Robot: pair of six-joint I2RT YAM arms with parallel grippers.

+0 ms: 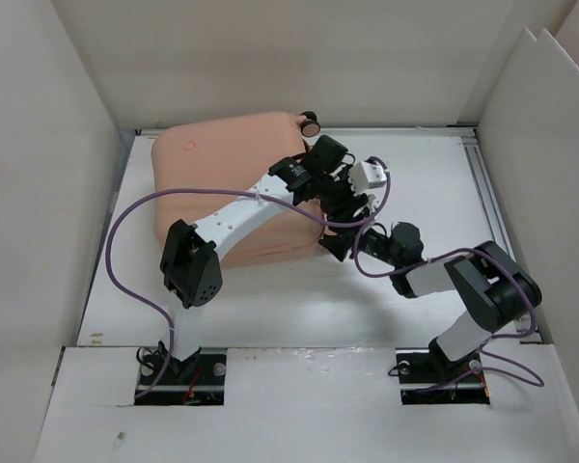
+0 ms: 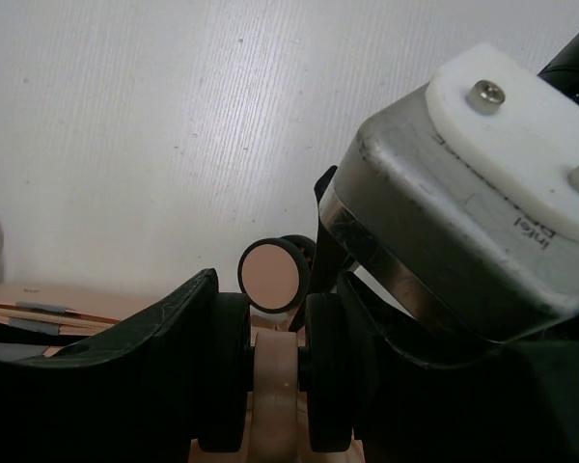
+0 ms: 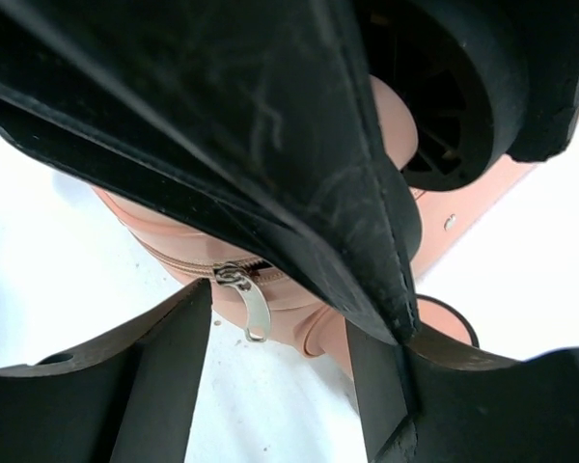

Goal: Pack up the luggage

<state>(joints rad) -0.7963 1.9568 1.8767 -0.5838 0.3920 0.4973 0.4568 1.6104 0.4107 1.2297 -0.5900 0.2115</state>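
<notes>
Right claw (image 3: 278,313) spread, zipper pull (image 3: 249,301) hanging just ahead in its gap at luggage (image 1: 212,164) right corner, left claw (image 2: 275,381) pinching luggage there.

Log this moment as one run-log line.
luggage: closed, lying flat | left end effector: clamped on caster | right end effector: open, straddling zipper pull
</notes>
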